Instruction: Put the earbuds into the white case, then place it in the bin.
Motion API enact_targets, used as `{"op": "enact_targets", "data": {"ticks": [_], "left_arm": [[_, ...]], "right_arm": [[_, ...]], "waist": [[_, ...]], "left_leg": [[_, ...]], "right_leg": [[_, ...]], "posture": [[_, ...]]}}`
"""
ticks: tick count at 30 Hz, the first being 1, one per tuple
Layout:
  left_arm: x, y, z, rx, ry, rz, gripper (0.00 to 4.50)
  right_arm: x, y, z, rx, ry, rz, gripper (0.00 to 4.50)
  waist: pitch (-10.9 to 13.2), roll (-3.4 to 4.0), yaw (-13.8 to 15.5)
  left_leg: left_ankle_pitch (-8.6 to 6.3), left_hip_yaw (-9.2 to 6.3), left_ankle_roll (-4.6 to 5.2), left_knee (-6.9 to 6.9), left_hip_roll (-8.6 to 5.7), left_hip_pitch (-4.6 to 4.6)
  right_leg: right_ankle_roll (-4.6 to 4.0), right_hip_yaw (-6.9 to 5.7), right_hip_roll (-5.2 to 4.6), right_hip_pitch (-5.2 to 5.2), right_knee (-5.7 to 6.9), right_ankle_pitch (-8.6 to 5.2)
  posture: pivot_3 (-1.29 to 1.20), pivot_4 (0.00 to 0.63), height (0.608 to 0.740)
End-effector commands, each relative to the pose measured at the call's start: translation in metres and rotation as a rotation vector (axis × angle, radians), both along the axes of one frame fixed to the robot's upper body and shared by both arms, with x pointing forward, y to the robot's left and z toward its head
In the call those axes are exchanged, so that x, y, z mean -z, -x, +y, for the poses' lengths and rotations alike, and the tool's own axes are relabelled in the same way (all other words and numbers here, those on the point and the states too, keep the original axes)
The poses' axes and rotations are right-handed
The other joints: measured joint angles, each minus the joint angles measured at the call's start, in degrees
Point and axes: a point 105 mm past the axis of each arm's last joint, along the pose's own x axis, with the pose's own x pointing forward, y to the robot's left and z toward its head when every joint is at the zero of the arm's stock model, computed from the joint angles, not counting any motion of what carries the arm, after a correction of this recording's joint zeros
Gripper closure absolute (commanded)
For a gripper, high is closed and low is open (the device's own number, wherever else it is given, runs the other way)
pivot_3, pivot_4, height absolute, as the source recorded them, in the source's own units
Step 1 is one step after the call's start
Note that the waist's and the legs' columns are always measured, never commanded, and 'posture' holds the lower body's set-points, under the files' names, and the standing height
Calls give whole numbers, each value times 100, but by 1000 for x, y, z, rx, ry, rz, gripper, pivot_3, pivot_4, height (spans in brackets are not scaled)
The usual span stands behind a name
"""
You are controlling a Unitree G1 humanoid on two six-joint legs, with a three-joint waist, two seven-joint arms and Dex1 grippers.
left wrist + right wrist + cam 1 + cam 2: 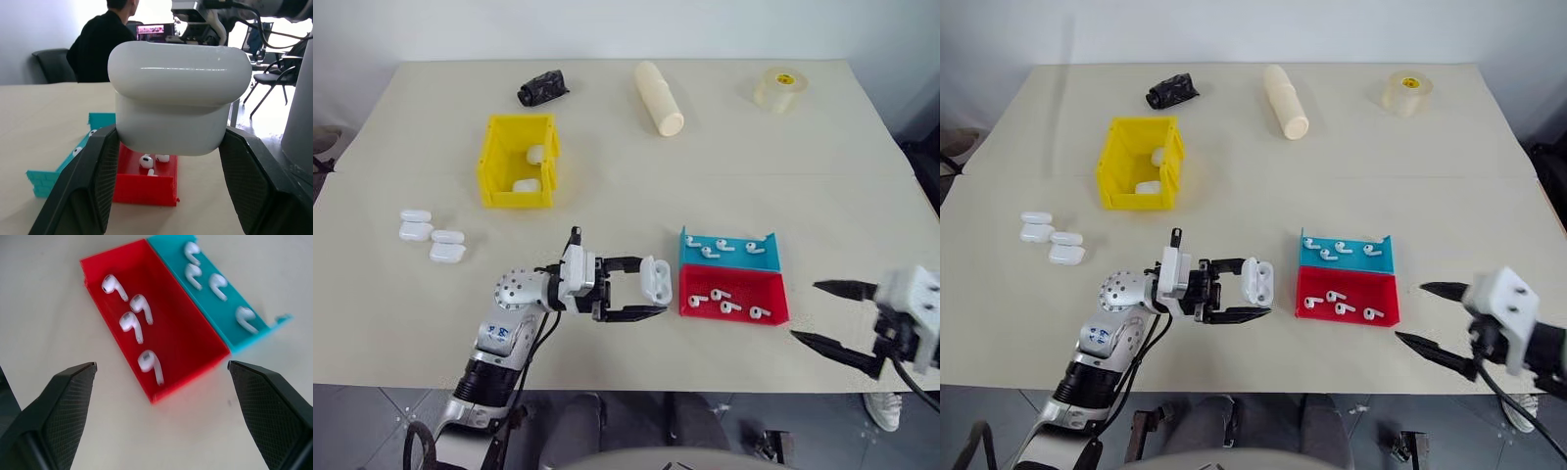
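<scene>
worktop [626, 323] scene with both arms reaching in. left tool [638, 290] is pinching the white case [655, 279] between its two black fingers, holding it above the worktop just beside the red tray [734, 315]; the case's lid is standing open. right tool [830, 313] is hovering off the right end of the trays with its fingers spread wide, gripping nothing. earbuds [132, 320] are lying loose in the trays: four in the red tray and four in the blue tray [729, 260] touching it on the far side. yellow bin [518, 162] is sitting well apart, toward the far left, with two white cases [529, 171] inside. four more closed cases [431, 235] are resting in a cluster near the left edge. black bundle [542, 88], cream cylinder [660, 98] and tape roll [779, 89] are lying along the far edge. in the left wrist view a person [105, 41] in dark clothing is sitting beyond the worktop.
</scene>
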Motion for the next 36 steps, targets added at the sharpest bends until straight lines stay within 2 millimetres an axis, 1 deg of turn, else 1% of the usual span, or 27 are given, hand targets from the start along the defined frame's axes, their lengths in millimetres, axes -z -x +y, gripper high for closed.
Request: {"op": "enact_targets", "data": {"ticks": [1,2,5,8,12,15,20,23,25,29,36], "left_arm": [[-10,3,-2,-1,18,-34,1785],[-10,3,-2,0,21,-32,1785],[-11,3,-2,-5,23,-30,1785],[-12,3,-3,-12,25,-26,1785],[-12,7,-4,-8,34,-17,1785],[-12,10,-5,0,33,-17,1785],[-11,12,-6,8,29,-18,1785],[-11,12,-6,13,29,-17,1785],[-12,12,-6,16,28,-18,1785],[-13,12,-6,20,26,-20,1785],[-13,12,-5,20,25,-21,1785]], "right_arm": [[4,-14,10,-1,111,96,0],[4,-20,14,-19,147,104,0],[7,-26,21,-74,246,138,0],[13,-28,25,-108,321,170,0],[22,-26,29,-164,426,189,0],[25,-29,28,-163,464,181,0],[29,-33,30,-160,481,161,0],[33,-33,31,-171,489,159,617],[35,-33,31,-181,494,152,1174],[37,-34,30,-197,519,141,2594],[38,-37,32,-215,534,125,2594]], "waist": [[1,-1,3],[1,1,2],[2,0,22],[2,0,13],[2,0,4],[2,1,0],[2,0,3],[2,0,3],[2,1,1],[2,1,0],[2,1,-4]], "left_leg": [[0,-2,0,3,1,-2],[0,-2,1,6,-6,-6],[1,-15,3,3,-9,-15],[0,-18,3,-2,-11,-22],[-2,-15,6,-2,-15,-23],[-2,-13,6,-1,-12,-23],[-1,-12,5,-1,-12,-21],[-1,-12,6,-1,-15,-22],[-1,-12,6,-1,-15,-22],[-1,-12,6,-1,-14,-21],[-1,-12,6,-1,-13,-21]], "right_leg": [[0,-3,1,1,-2,0],[2,-2,-5,0,-1,1],[2,-12,-8,-2,-11,1],[3,-16,-9,-4,-21,1],[5,-15,-11,-4,-25,2],[5,-14,-10,-5,-23,3],[5,-14,-9,-5,-22,3],[6,-13,-11,-5,-22,3],[6,-13,-11,-5,-22,3],[6,-13,-10,-5,-22,3],[6,-12,-9,-6,-22,3]], "posture": [[0,150,740],[0,150,740],[0,150,740],[0,150,740],[0,150,740],[0,150,740],[0,150,740],[0,150,740],[0,150,740],[0,150,740],[0,150,740]]}}
